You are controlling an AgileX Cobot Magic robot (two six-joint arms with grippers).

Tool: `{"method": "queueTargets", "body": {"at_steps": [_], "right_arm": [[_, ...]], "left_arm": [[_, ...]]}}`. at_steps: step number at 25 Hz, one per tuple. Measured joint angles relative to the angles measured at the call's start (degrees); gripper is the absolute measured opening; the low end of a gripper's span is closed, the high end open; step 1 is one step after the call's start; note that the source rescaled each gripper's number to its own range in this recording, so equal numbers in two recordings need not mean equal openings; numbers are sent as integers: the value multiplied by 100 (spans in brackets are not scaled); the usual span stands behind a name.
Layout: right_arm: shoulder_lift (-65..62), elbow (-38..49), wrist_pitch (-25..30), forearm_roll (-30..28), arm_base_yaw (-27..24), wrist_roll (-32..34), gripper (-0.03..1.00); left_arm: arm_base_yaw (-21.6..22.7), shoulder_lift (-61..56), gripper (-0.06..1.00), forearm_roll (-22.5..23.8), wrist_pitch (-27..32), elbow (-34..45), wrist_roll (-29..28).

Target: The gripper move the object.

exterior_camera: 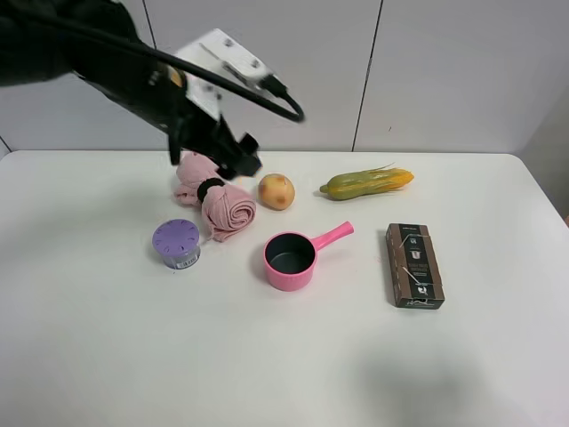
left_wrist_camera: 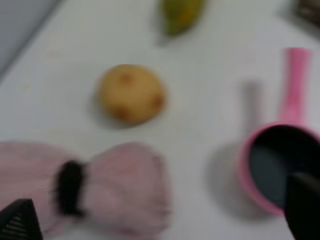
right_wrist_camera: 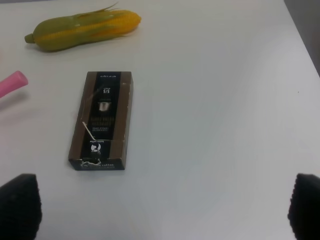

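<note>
The pink toy saucepan (exterior_camera: 290,261) stands upright on the white table (exterior_camera: 107,347), dark inside, handle pointing to the back right. In the left wrist view it (left_wrist_camera: 277,170) lies near one fingertip (left_wrist_camera: 302,205). My left gripper (exterior_camera: 238,162) hangs above the pink rolled cloth (exterior_camera: 227,210), behind and left of the pan, open and empty. In its own view the left gripper (left_wrist_camera: 160,222) has its tips wide apart. My right gripper (right_wrist_camera: 160,210) is open and empty above bare table; only the pan's handle tip (right_wrist_camera: 12,83) shows there. The right arm is out of the exterior view.
A purple round container (exterior_camera: 176,242) stands left of the pan. A potato (exterior_camera: 276,190) lies behind the pan, a corn cob (exterior_camera: 366,183) at the back right, and a dark flat box (exterior_camera: 414,265) right of the pan. The box (right_wrist_camera: 102,120) also shows in the right wrist view.
</note>
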Motion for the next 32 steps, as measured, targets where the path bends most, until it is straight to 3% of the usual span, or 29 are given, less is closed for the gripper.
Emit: {"method": "queueTargets", "body": {"at_steps": [8, 17, 23, 32], "right_arm": [[0, 0, 0, 0, 0, 0, 100], [0, 0, 0, 0, 0, 0, 100], [0, 0, 0, 0, 0, 0, 100], [0, 0, 0, 0, 0, 0, 100]], "left_arm": [[2188, -953, 99, 319, 197, 0, -14], [3679, -2569, 99, 365, 1746, 0, -22], [4011, -3591, 99, 274, 2842, 5, -32], [4015, -5136, 99, -48, 3477, 456, -69]]}}
